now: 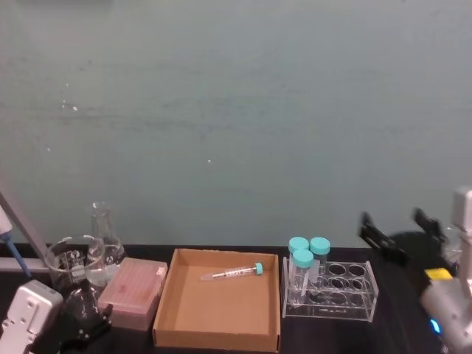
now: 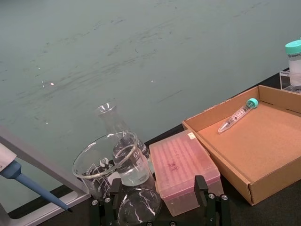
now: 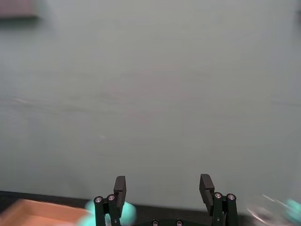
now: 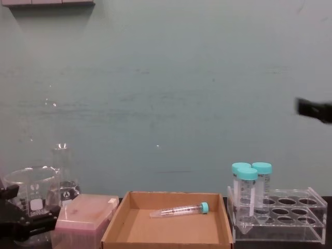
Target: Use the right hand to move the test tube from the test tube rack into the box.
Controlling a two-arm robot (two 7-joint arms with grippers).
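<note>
So the test tube [image 1: 234, 273] is lying flat inside the box [image 1: 177, 317], up toward the far wall, teal cap pointing right and cone tip pointing left, not touching the walls afaict. Same thing shows in your left wrist view, test tube [image 2: 238, 115] on the bare cardboard floor of the box [image 2: 263, 183]. The rack [image 1: 330, 290] sits just right of the box, w/ three wide teal-capped tubes [image 1: 302, 269] standing in its left end; the other holes look open. Your right hand [image 1: 402, 232] is up off the table, right of the rack, fingers spread w/ nothing between them; the right wrist view shows the two fingers [image 3: 119, 188] well apart against the wall. Left gripper [image 2: 160, 203] is parked low at the near left, over by the glassware, jaws spread and holding nothing. Left of the box there's a pink plastic box [image 1: 133, 292], then a beaker [image 1: 72, 257] and a flask [image 1: 103, 234] behind it.
</note>
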